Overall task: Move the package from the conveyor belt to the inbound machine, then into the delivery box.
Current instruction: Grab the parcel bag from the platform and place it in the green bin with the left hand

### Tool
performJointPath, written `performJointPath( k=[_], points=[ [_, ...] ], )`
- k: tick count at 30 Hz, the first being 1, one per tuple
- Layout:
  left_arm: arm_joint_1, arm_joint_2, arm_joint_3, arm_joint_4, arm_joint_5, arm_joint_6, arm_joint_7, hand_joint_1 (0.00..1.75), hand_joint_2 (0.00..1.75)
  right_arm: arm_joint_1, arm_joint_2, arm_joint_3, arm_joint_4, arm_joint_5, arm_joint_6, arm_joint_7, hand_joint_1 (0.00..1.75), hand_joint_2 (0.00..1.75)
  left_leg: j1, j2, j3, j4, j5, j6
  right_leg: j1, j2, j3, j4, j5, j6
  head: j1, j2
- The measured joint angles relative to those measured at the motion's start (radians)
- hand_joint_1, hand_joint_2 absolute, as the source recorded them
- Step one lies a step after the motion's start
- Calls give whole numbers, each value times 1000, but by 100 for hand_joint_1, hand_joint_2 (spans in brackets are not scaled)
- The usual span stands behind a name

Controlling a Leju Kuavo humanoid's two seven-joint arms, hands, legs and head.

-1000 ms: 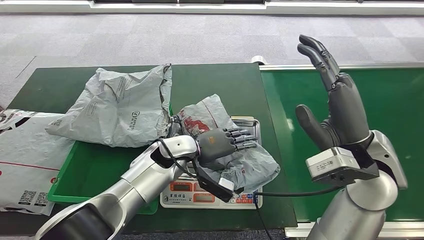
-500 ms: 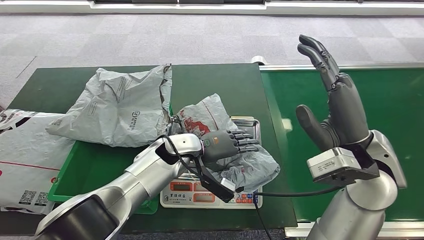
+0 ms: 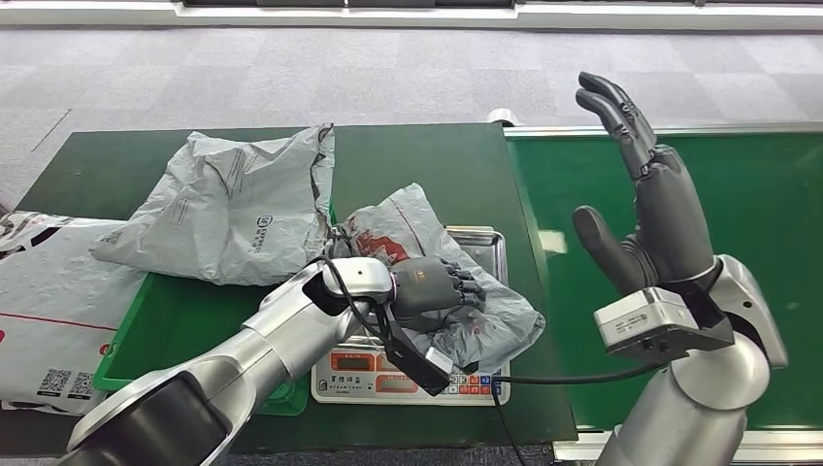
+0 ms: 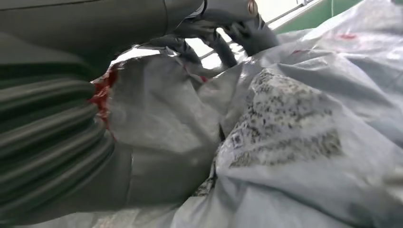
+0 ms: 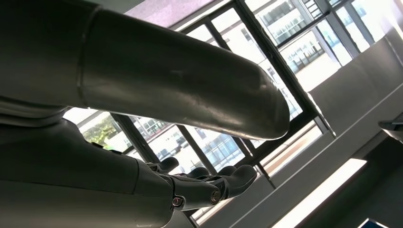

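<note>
The grey package [image 3: 442,282] lies crumpled on the scale [image 3: 408,374], the landmark here. The left hand [image 3: 435,287] sits on top of it, fingers curled into the plastic, gripping. To the right of the scale, above the conveyor belt [image 3: 767,214], the right hand [image 3: 650,209] is raised, fingers spread, empty.

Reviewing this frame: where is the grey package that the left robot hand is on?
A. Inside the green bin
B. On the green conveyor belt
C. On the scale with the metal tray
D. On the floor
C: in the head view the left robot hand has its fingers curled onto the crumpled grey package, which lies on the scale and its metal tray, beside the conveyor belt, not on it.
</note>
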State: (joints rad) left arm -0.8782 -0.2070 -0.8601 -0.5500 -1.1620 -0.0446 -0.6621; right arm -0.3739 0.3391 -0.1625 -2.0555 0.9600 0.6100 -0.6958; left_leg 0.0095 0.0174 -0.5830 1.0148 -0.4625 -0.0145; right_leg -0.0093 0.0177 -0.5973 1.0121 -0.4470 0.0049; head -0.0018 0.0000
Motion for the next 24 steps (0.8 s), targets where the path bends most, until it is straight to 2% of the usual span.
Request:
performJointPath(
  k=[17, 21, 23, 24],
  points=[
    [-19, 16, -34, -8, 87, 16, 21, 175, 175, 22, 0, 0, 0, -5, 0, 0, 0, 0, 0, 0, -1, 0, 0, 0, 0, 0, -1, 0, 0, 0, 0, 0],
    [-20, 24, -34, -24, 103, 121, 71, 175, 175, 25, 0, -1, -3, -7, 0, 0, 0, 0, 0, 0, -1, 0, 0, 0, 0, 0, -1, 0, 0, 0, 0, 0],
    [-26, 37, -29, -53, 86, 238, 158, 175, 175, 28, 0, -6, -8, -10, 0, 0, 0, 0, 0, 0, -1, 0, 0, 0, 0, 0, -1, 0, 0, 0, 0, 0],
    [-31, 49, -23, -78, 57, 299, 228, 175, 175, 31, 0, -12, -13, -11, 0, 0, 0, 0, 0, 0, -1, 0, 0, -1, 0, 0, -2, 0, 0, 0, 0, 0]
  ],
)
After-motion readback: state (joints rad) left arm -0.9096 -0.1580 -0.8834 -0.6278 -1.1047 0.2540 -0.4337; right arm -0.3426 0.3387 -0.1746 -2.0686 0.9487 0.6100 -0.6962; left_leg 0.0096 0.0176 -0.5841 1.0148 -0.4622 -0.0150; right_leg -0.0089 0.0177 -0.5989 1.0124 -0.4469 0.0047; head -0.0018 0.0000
